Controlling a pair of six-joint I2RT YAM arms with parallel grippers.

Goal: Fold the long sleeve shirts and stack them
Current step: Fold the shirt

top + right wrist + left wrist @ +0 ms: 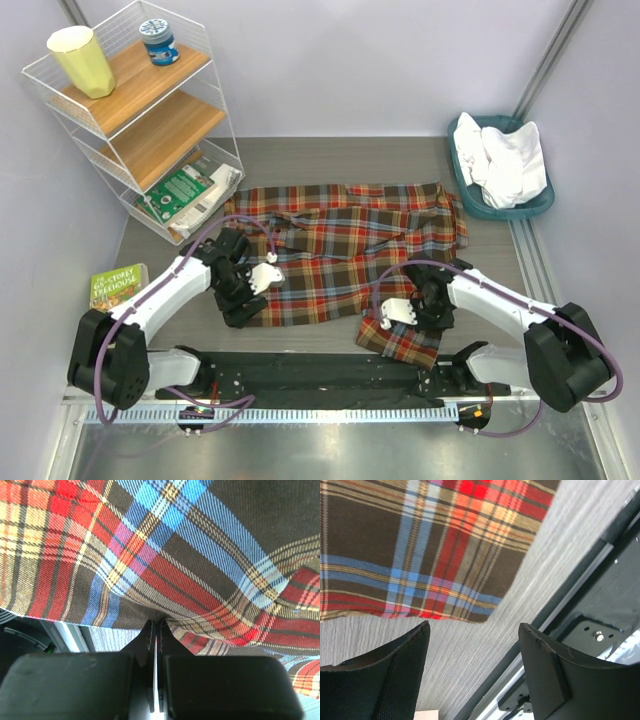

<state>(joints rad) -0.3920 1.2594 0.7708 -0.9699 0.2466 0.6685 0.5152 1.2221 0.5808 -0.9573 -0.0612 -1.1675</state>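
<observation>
Plaid shirt (345, 240): spread mid-frame, long axis left to right.
White shirt (505, 160): in basket (468, 203), upper right.
Right gripper (155, 626): closed, pinching plaid's lower-right flap.
Left gripper (474, 630): wide apart, empty, over table (560, 545); plaid's lower-left hem just above it in wrist view, nearest this arm.
</observation>
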